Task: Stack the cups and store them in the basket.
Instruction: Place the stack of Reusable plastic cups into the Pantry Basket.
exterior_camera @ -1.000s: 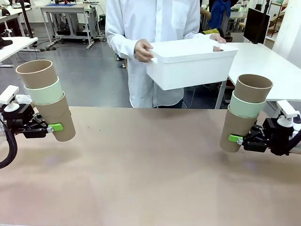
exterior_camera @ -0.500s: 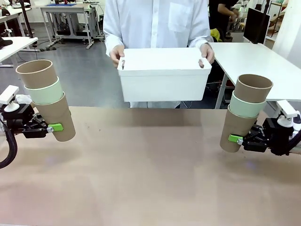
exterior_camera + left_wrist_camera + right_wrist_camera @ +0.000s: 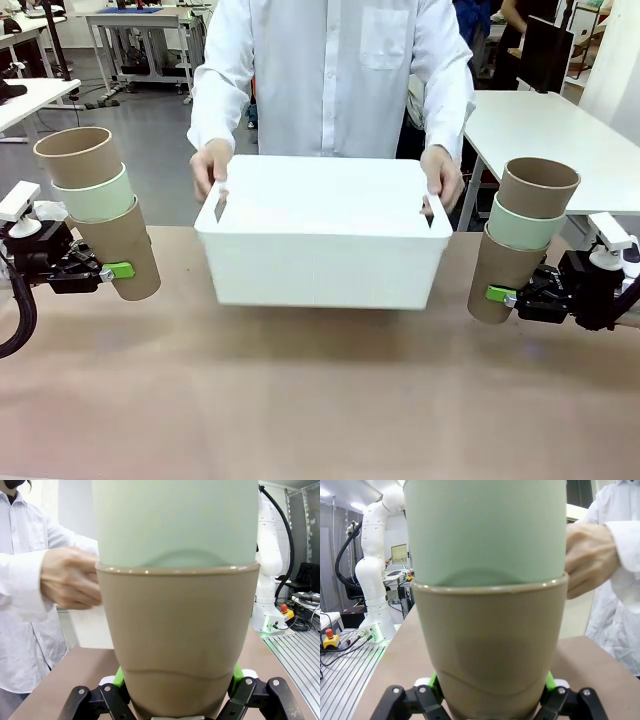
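My left gripper (image 3: 115,270) is shut on the bottom tan cup of a tilted stack of three cups (image 3: 105,215), tan, mint, tan, held at the table's left. At the right, my right gripper (image 3: 497,294) is shut on a matching stack of cups (image 3: 522,235). Each wrist view shows its tan cup (image 3: 180,640) (image 3: 490,645) between green pads, with a mint cup (image 3: 175,520) (image 3: 485,525) nested inside. A person holds the white basket (image 3: 320,250) by both ends at mid-table, between the two stacks. I cannot tell whether it rests on the table.
The person's hands (image 3: 210,170) (image 3: 442,178) grip the basket's short ends. The brown table (image 3: 320,400) has free room in front of the basket. White tables stand behind at the right (image 3: 560,130) and far left.
The person has carried the basket from higher up and a little to the right down to the middle of the table. Both grippers and their cup stacks have stayed still.
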